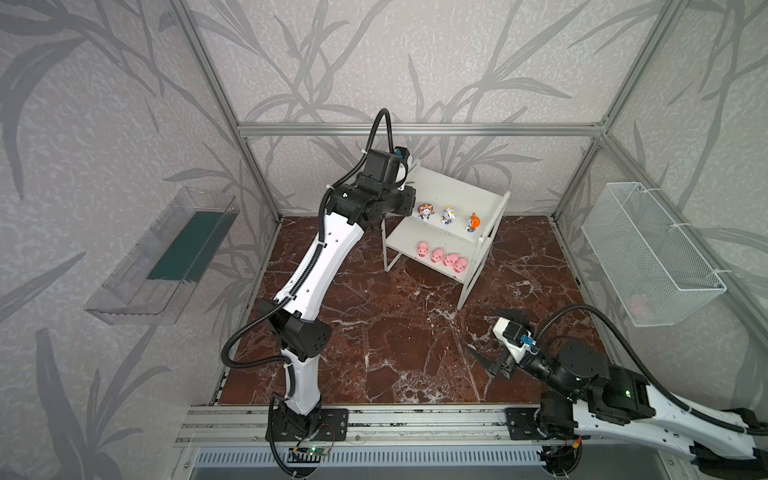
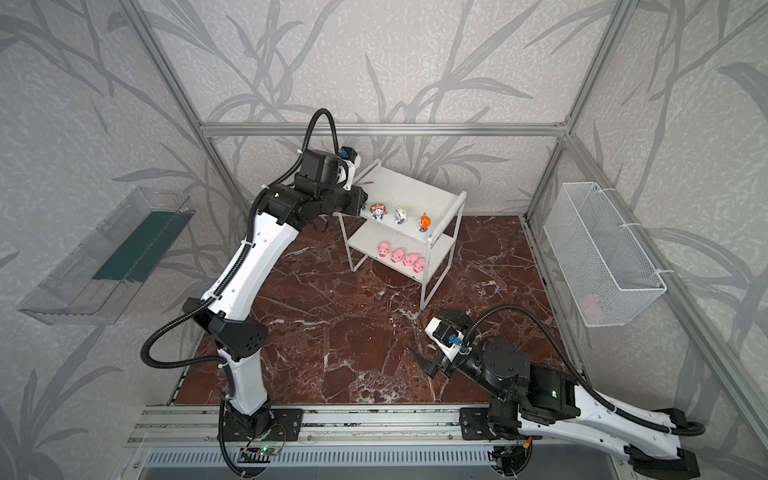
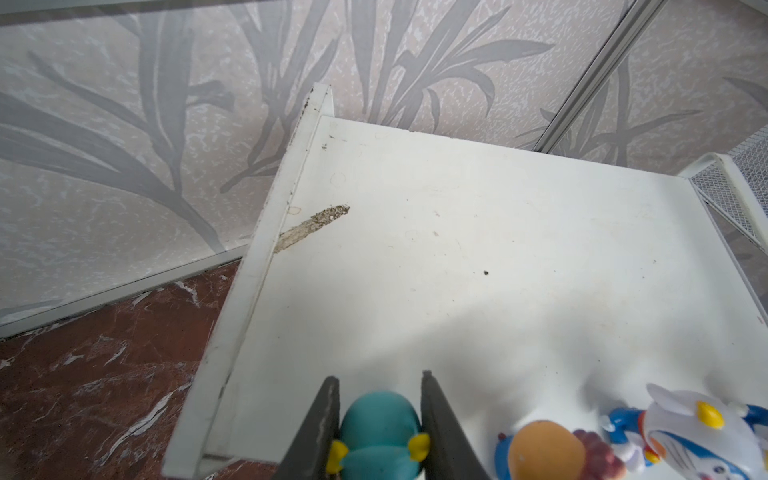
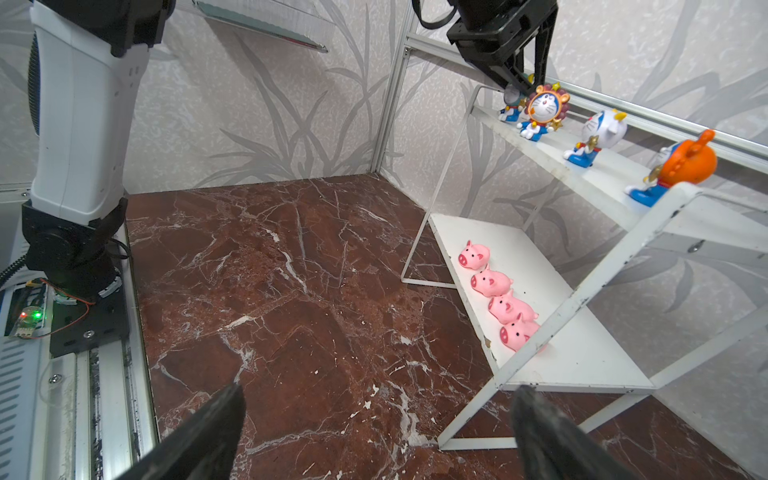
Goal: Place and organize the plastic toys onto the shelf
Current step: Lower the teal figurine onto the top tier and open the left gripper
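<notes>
Teal figurine (image 3: pixel 380 432) is standing upright, long axis vertical, at the nine-o'clock end of the row on the upper board of the shelf (image 3: pixel 457 249), its facing hidden. The left gripper (image 3: pixel 380 378) is clamping its head; the right gripper (image 4: pixel 380 388) is hanging spread wide at the shelf's five o'clock.

Clear wall tray (image 1: pixel 137 286) and wire mesh basket (image 1: pixel 648 257) flank the marble tabletop (image 1: pixel 395 332).

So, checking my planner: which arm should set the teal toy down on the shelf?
Left. The left gripper clamps the teal toy at the top of the shelf; the right gripper hangs open, well clear of it.
</notes>
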Motion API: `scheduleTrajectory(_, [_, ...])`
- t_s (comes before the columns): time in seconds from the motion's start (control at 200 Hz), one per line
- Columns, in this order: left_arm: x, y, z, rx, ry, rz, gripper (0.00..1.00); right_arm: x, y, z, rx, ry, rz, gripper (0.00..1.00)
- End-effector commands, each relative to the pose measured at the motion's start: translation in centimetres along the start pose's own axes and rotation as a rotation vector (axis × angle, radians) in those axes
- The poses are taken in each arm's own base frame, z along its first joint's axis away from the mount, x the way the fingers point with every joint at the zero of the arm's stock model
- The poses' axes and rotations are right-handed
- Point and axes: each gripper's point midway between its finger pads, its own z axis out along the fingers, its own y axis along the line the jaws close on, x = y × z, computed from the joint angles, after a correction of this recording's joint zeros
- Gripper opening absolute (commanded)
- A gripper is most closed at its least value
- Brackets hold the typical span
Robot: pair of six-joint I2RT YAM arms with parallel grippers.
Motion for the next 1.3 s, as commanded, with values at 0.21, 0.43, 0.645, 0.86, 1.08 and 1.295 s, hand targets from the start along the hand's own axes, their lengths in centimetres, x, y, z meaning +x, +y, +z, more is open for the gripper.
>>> scheduleTrajectory(0.21, [0.0,-0.1,0.1,0.013,0.009,0.026,0.31,-3.2,-1.4,-1.5,0.026,-0.087,-0.009,0.99])
scheduleTrajectory(0.43, [-0.1,-0.2,0.1,0.016,0.005,0.027,0.38,-3.0,-1.4,-1.6,0.029,-0.084,-0.006,0.99])
scheduleTrajectory(0.645, [-0.2,-0.2,0.1,0.018,0.004,0.025,0.44,-2.8,-1.4,-1.5,0.032,-0.082,-0.009,0.99])
scheduleTrajectory(0.86, [-0.4,-0.2,-0.1,0.019,-0.005,0.025,0.5,-2.7,-1.3,-1.4,0.031,-0.078,-0.009,0.99])
scheduleTrajectory(1.08, [-1.0,-0.1,-0.5,0.023,-0.02,0.021,0.55,-2.7,-1.3,-1.3,0.03,-0.077,-0.009,0.99])
scheduleTrajectory(1.295, [-1.8,-0.1,-1.3,0.034,-0.046,0.016,0.58,-2.7,-1.2,-1.1,0.03,-0.078,-0.01,0.99])
